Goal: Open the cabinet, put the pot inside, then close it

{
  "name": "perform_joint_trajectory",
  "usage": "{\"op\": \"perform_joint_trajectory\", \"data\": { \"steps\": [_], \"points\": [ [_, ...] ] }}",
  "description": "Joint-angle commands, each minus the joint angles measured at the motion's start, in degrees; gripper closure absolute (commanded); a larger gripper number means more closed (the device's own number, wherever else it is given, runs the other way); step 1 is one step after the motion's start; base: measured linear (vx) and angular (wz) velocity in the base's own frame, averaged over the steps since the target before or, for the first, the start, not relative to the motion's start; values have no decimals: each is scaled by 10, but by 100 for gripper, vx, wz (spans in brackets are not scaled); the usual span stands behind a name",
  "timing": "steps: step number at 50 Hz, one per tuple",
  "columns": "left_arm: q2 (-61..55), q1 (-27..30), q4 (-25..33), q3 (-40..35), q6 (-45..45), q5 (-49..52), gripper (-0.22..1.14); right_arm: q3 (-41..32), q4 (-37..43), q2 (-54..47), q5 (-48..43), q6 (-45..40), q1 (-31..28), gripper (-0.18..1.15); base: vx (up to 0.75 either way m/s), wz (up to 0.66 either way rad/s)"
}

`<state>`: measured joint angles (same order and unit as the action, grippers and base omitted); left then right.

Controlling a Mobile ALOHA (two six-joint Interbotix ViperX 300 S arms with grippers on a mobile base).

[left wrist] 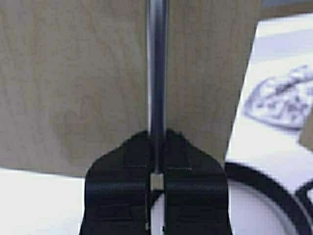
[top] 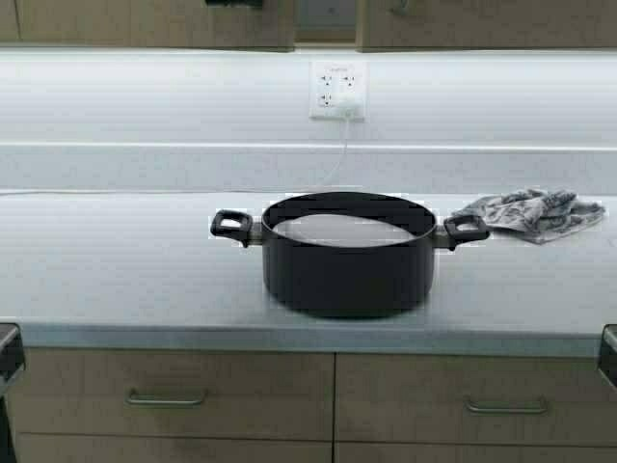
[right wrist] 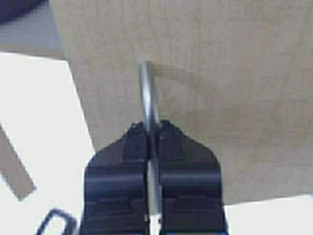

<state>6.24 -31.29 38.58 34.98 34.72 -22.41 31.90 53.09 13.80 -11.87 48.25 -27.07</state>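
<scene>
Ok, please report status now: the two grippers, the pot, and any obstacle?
Left gripper shut on left door handle. Right gripper shut on right door handle. Pot on counter below, untouched. Cloth off to its right; nothing blocking.

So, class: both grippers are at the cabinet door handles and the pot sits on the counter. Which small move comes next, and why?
Probably pull both doors outward. The left gripper is shut on the left handle, the right gripper on the right handle, and the pot waits on the counter.
</scene>
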Motion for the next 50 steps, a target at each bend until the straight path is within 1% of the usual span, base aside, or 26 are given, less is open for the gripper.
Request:
{"op": "perform_joint_trajectory", "data": {
  "steps": [1,7,14,23,28,36,39,42,43,44,45,47,50],
  "points": [
    [60,18,-7,13,4,3,89,6,-13,39,34,-3,44,91,-9,-4],
    [85,38,-7,35,6,11,89,12,-39,53,73,-6,69,91,-9,-3],
    [120,69,-19,54,6,47,89,26,-51,70,96,-8,92,91,-11,-2],
    [149,100,-39,60,5,94,89,38,-58,83,119,-7,119,91,-12,-3],
    [161,120,-40,67,5,116,89,40,-69,90,141,-8,134,91,-12,-4],
    [188,137,-44,89,5,118,89,53,-76,105,154,-9,149,91,-10,-4],
    [195,144,-46,98,4,118,88,54,-78,108,158,-10,149,87,-7,-4],
    [204,149,-47,108,8,116,85,54,-79,110,168,-10,149,77,-5,-5],
    [208,149,-49,113,9,116,84,54,-81,111,175,-10,150,72,-5,-4],
    [213,150,-50,116,10,116,81,54,-85,112,188,-10,152,61,-5,-4],
    [216,151,-51,121,11,119,78,54,-89,112,200,-10,154,54,-4,-5],
    [225,151,-52,132,14,119,69,52,-96,113,222,-10,159,38,-4,-5],
    [239,156,-54,143,16,120,49,51,-112,117,251,-10,167,16,-3,-4]
  ]
}}
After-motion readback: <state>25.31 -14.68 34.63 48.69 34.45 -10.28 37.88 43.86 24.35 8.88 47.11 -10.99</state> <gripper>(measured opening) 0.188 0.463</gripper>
